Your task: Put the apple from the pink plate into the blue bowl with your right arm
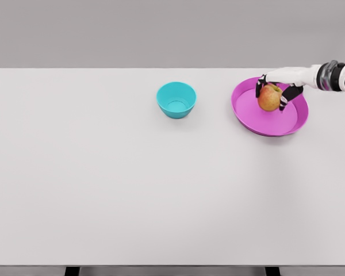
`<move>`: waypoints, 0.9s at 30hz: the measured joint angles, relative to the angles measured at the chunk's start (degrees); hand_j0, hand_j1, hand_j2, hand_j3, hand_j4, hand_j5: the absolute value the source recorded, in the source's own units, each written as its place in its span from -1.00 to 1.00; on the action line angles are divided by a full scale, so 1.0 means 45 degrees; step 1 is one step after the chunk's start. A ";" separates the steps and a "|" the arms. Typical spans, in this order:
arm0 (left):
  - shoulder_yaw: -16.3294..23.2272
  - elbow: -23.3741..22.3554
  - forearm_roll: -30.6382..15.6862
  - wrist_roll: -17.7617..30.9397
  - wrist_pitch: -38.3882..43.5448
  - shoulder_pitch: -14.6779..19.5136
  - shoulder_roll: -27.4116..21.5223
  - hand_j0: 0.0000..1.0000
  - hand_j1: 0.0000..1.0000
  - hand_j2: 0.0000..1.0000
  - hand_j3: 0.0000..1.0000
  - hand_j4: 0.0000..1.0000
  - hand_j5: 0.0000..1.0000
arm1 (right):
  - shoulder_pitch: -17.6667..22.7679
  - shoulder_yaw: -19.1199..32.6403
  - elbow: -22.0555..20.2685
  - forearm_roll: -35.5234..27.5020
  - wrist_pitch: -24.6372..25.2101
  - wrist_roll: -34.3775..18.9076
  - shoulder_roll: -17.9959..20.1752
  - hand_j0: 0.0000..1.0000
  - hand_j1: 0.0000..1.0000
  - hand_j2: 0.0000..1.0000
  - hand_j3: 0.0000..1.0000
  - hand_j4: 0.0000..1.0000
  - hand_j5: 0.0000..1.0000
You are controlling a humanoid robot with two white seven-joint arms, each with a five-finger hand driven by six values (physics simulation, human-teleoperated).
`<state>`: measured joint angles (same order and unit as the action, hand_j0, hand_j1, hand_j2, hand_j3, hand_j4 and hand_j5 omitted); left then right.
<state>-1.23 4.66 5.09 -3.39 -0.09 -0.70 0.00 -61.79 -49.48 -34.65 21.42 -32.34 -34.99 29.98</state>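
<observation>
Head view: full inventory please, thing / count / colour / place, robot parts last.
table: 1, white, fills most of the view
bowl: 1, blue-teal, upright, on the table a little right of centre toward the far edge, nothing in it
plate: 1, pink, on the table to the right of the bowl, apart from it
apple: 1, red-yellow, over the far part of the plate, inside the hand's grasp
table legs: 2 showing, dark, at the bottom edge
right hand: 1, white with dark fingers, comes in from the right edge, curled around the apple
left arm: not in view
</observation>
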 measured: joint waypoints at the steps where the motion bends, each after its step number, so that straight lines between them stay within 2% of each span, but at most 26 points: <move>1: 0.0000 0.0000 0.0000 -0.0002 0.0000 0.0000 0.0000 1.00 1.00 1.00 1.00 1.00 1.00 | 0.0000 0.0006 -0.0014 0.0000 -0.0002 -0.0002 -0.0002 -0.29 -0.29 -0.29 -0.29 -0.29 -0.29; 9: 0.0000 0.0000 0.0000 0.0002 0.0000 0.0000 0.0000 1.00 1.00 1.00 1.00 1.00 1.00 | -0.0390 0.0020 -0.0127 -0.0002 -0.0007 -0.0001 -0.0166 -0.29 -0.29 -0.29 -0.29 -0.29 -0.29; 18: 0.0000 0.0000 0.0000 -0.0003 0.0000 0.0000 0.0000 1.00 1.00 1.00 1.00 1.00 1.00 | -0.0566 0.0027 -0.1103 0.0008 0.0032 0.0009 -0.0411 -0.29 -0.29 -0.29 -0.29 -0.29 -0.29; 27: 0.0000 0.0000 0.0000 -0.0001 0.0000 0.0000 0.0000 1.00 1.00 1.00 1.00 1.00 1.00 | -0.0977 0.0013 -0.1331 0.0037 0.0010 0.0011 -0.1216 -0.29 -0.29 -0.29 -0.29 -0.29 -0.29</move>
<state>-1.23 4.66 5.09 -3.40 -0.09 -0.70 0.00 -66.18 -49.42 -40.64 21.59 -32.30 -34.94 24.51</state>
